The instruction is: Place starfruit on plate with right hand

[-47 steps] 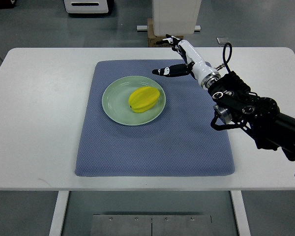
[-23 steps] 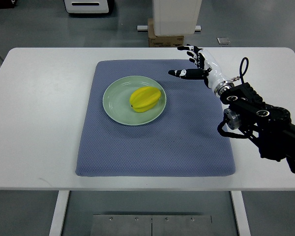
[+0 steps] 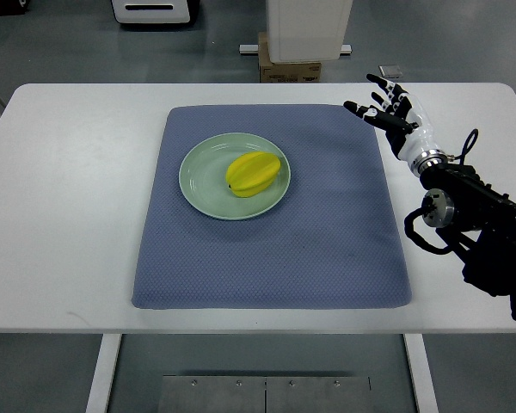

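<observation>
Starfruit sits on the plate; right hand fingers released. Looks light, waxy, bruisable, so grab across its ridges.

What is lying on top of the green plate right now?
One yellow starfruit lies on the green plate, right of centre. The plate surface beneath it is covered. The right hand is empty, away.

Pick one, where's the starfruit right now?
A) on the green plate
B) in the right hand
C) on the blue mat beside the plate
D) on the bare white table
A: the starfruit lies on the green plate, which sits on the blue mat, while the right hand is off by the mat's far right corner, fingers spread and holding nothing.
</observation>
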You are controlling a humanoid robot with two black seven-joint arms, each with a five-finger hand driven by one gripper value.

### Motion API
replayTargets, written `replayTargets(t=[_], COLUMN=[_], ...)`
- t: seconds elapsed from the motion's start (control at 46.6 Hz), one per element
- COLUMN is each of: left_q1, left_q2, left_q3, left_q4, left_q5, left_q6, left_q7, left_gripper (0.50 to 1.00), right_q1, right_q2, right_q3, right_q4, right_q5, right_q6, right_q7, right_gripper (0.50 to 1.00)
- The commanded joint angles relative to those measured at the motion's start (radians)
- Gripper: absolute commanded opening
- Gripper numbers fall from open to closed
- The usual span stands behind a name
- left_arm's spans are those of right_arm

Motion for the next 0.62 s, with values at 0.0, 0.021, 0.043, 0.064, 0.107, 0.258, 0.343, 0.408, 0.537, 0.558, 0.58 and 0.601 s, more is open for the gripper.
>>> replayTargets(t=[0.0,0.021,0.043,0.064,0.107,0.258,0.343,0.408,0.537,0.558,0.58,0.601], left_q1=[0.0,-0.002,-0.002,0.0,0.0,-0.002,0.0,0.0,-0.002,0.0,0.0,-0.002], left_q2=[0.0,0.0,0.0,0.0,0.0,0.0,0.0,0.0,0.0,0.0,0.0,0.0], left_q3=[0.0,0.0,0.0,0.0,0.0,0.0,0.0,0.0,0.0,0.0,0.0,0.0], left_q4=[0.0,0.0,0.0,0.0,0.0,0.0,0.0,0.0,0.0,0.0,0.0,0.0], left_q5=[0.0,0.0,0.0,0.0,0.0,0.0,0.0,0.0,0.0,0.0,0.0,0.0], left_q6=[0.0,0.0,0.0,0.0,0.0,0.0,0.0,0.0,0.0,0.0,0.0,0.0], left_q7=[0.0,0.0,0.0,0.0,0.0,0.0,0.0,0.0,0.0,0.0,0.0,0.0], left_gripper=[1.0,1.0,1.0,1.0,1.0,1.0,1.0,1.0,1.0,1.0,1.0,1.0], right_q1=[-0.019,-0.02,-0.022,-0.024,-0.027,-0.037,-0.05,-0.06,-0.074,-0.076,-0.079,-0.08], right_q2=[0.002,0.002,0.002,0.002,0.002,-0.002,-0.012,-0.015,-0.015,-0.015,-0.014,-0.015], right_q3=[0.061,0.075,0.088,0.098,0.115,0.138,0.138,0.138,0.138,0.138,0.138,0.138], right_q4=[-0.039,-0.051,-0.065,-0.077,-0.096,-0.143,-0.16,-0.162,-0.163,-0.163,-0.163,-0.163], right_q5=[0.0,0.0,0.0,0.001,0.011,0.102,0.158,0.173,0.173,0.173,0.173,0.173], right_q6=[0.047,0.059,0.071,0.083,0.103,0.149,0.174,0.185,0.189,0.189,0.189,0.189], right_q7=[-0.001,-0.001,-0.001,-0.001,-0.001,-0.001,-0.003,-0.001,0.008,0.008,0.008,0.008], right_gripper=[1.0,1.0,1.0,1.0,1.0,1.0,1.0,1.0,1.0,1.0,1.0,1.0])
